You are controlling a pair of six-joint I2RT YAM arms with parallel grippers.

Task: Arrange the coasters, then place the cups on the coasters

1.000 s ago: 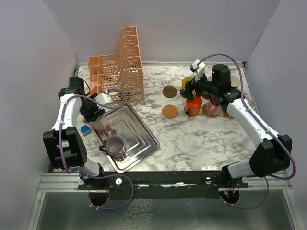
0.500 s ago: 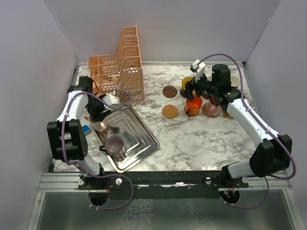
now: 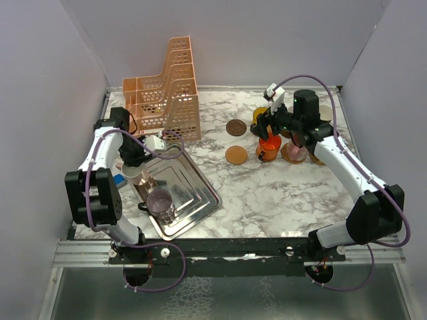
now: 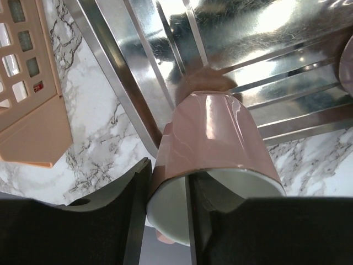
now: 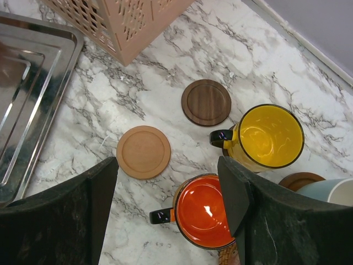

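Two bare coasters, tan coaster [image 5: 143,152] and dark coaster [image 5: 206,102], lie mid-frame in the right wrist view, with no cup on either.

Grip: left fingers [image 4: 168,193] closing on the wall of the pink cup [image 4: 215,132], one inside the rim, one outside. Cup tilted over the tray [image 4: 248,33] edge, lower centre of the left wrist view.

Risk: a glossy wall pinched near the rim may pivot, slip, or clip the tray lip.

Other arm: right fingers [image 5: 167,176] apart above the orange cup [image 5: 204,212]. The yellow cup [image 5: 270,135] is just beside it, and closing could nudge that one.
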